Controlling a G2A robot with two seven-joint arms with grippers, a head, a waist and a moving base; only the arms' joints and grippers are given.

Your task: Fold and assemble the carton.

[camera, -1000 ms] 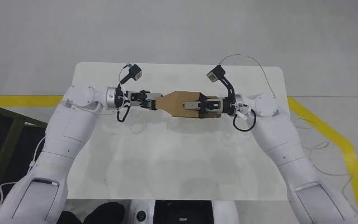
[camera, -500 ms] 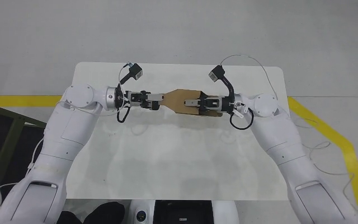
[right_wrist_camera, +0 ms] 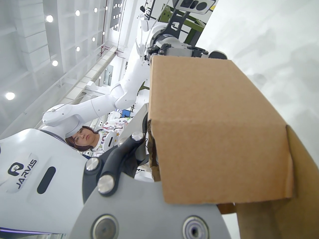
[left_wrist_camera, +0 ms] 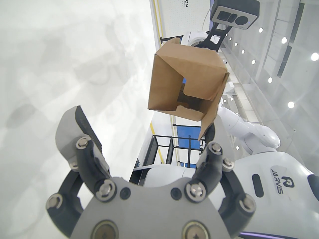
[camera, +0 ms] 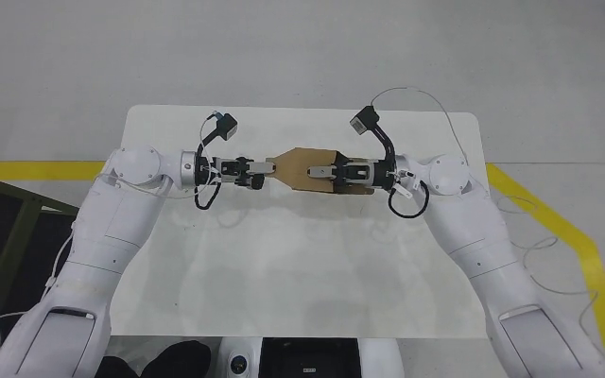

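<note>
A brown carton point(camera: 304, 163) hangs above the white table point(camera: 284, 283), partly folded into a box. My right gripper point(camera: 326, 173) is shut on it; in the right wrist view one of the fingers point(right_wrist_camera: 138, 123) presses the side of the carton point(right_wrist_camera: 211, 125) and the other is hidden behind it. My left gripper point(camera: 263, 171) sits at the carton's opposite, tapered end. In the left wrist view this gripper point(left_wrist_camera: 145, 120) is open, and the carton's point(left_wrist_camera: 189, 75) open end faces it. A loose flap point(left_wrist_camera: 209, 115) hangs down close to one finger point(left_wrist_camera: 211, 135).
The table's far edge point(camera: 302, 111) lies just beyond the carton. A thin cable point(camera: 425, 99) loops over the far right corner. Bare tabletop stretches toward the near side. A yellow floor line point(camera: 47, 170) runs past both sides.
The carton has shifted slightly toward the table's far edge and turned a little in the right gripper. The left gripper has edged in to the carton's tapered end.
</note>
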